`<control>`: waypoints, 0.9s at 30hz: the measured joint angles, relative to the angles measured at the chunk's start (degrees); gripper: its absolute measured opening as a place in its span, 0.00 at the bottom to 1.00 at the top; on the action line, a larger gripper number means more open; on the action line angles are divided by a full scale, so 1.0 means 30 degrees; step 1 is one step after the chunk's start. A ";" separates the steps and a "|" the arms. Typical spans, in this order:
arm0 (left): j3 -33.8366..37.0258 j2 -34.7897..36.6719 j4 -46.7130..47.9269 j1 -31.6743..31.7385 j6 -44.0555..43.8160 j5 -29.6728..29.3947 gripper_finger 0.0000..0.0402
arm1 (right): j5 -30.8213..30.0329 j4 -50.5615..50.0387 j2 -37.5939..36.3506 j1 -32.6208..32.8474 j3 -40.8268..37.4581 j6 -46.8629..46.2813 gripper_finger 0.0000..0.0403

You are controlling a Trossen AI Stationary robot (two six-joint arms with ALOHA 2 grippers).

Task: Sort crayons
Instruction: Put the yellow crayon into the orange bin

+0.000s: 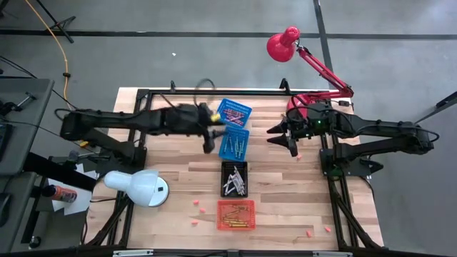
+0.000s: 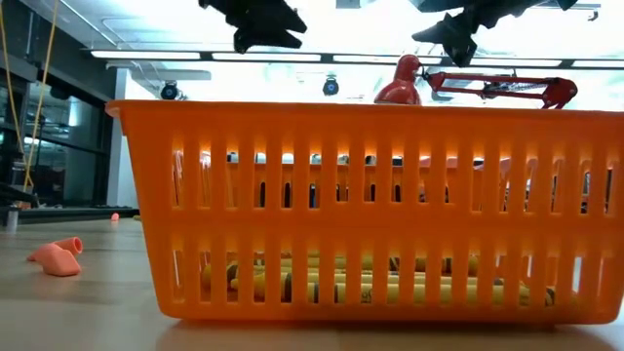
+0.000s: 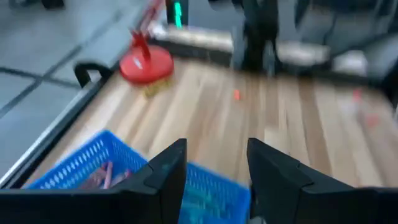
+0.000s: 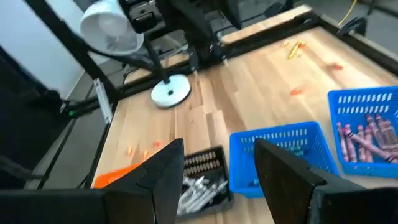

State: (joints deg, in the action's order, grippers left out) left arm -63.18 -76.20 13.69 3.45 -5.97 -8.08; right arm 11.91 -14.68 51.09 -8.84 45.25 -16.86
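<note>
You had the wooden table (image 1: pixel 178 178) under 2 dark arms and 2 lamps: a white lamp (image 1: pixel 136 185) near the left front corner and a red lamp (image 1: pixel 284 43) at the back right.

4 baskets sat in a rough line down the middle. 2 were blue: the back blue basket (image 1: pixel 234 112) held reddish-pink crayons (image 4: pixel 372 134), and the second blue basket (image 1: pixel 234 142), touching it on the near side, held bluish-green ones. In front of those stood 1 black basket (image 1: pixel 234 178) with grey crayons, then 1 orange basket (image 1: pixel 236 215) with yellow and orange crayons lying flat on its floor, also seen through its slats in the low view. A few more crayons (image 1: pixel 214 117) lay on the table just left of the back blue basket.

Several small pink bits (image 1: pixel 194 205) were scattered on the table front and right; you could count roughly 8, though not surely.

The left gripper (image 1: pixel 209 145) hung just left of the second blue basket, its fingers parted with bare table showing in the gap, nothing held. The right gripper (image 1: pixel 284 139) hovered to the right of the blue baskets, well apart from them, fingers partly open and empty.
</note>
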 joint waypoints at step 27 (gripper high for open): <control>0.6435 0.5052 -0.6106 0.2928 0.1710 0.2555 0.40 | -0.3106 1.5443 0.8247 -0.0365 0.0000 -0.0398 0.47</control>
State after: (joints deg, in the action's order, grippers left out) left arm -43.88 -61.04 -4.63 12.24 -0.84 -0.41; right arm 2.59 31.65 75.83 -9.94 45.25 -18.05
